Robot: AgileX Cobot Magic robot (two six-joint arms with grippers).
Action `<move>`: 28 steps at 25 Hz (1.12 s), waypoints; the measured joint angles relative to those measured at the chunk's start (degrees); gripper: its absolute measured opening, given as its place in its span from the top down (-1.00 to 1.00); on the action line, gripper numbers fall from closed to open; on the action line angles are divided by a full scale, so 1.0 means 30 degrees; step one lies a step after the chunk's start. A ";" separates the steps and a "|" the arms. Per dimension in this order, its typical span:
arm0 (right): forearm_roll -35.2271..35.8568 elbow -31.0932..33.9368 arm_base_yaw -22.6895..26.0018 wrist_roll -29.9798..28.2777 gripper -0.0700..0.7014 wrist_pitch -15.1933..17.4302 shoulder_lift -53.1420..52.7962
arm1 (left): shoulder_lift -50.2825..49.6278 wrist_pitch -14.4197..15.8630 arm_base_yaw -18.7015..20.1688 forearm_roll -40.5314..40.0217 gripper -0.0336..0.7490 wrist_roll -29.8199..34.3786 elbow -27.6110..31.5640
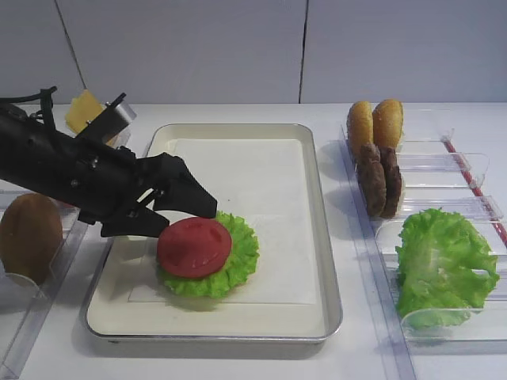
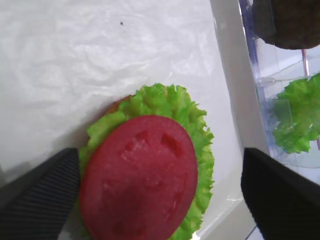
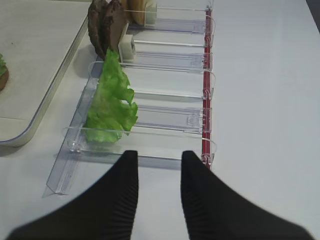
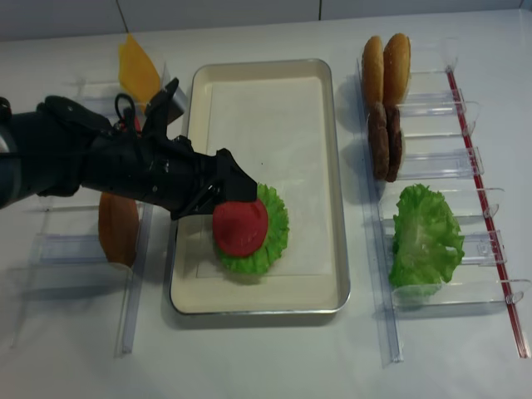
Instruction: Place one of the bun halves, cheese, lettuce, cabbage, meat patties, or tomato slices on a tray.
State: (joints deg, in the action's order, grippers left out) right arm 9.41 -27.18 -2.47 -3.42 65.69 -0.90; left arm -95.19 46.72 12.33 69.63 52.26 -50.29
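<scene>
Left gripper [image 2: 160, 195] fingers spread wide either side of tomato [image 1: 194, 246], which lay flat on lettuce [image 1: 238, 265] in tray [image 1: 329, 261]; apparently released. Right gripper [image 3: 159, 185] fingers apart, empty.

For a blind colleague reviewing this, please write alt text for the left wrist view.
A red tomato slice lies on a lettuce leaf on the paper-lined tray, framed by the left gripper with its jaws open on either side, touching nothing.
</scene>
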 joint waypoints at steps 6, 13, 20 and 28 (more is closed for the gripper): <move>0.0000 0.0000 0.0000 0.0000 0.18 0.0000 0.0000 | 0.0156 -0.0041 -0.0084 -0.0446 -0.65 0.0000 -0.0439; 0.0000 0.0000 0.0000 0.0000 0.18 0.0000 0.0000 | 0.0320 0.0011 -0.0084 -0.1807 -0.65 -0.0305 -0.1415; 0.0000 0.0000 0.0000 0.0000 0.18 0.0000 0.0000 | 0.0320 0.0904 -0.0084 -0.9277 -0.59 -0.1611 -0.4510; 0.0000 0.0000 0.0000 0.0000 0.18 0.0000 0.0000 | 0.0363 0.3021 0.0149 -2.0458 -0.47 -1.0827 -0.8947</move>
State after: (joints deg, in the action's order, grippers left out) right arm 9.41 -27.18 -2.47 -3.42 65.69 -0.90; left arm -94.10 55.79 12.77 8.25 19.78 -77.13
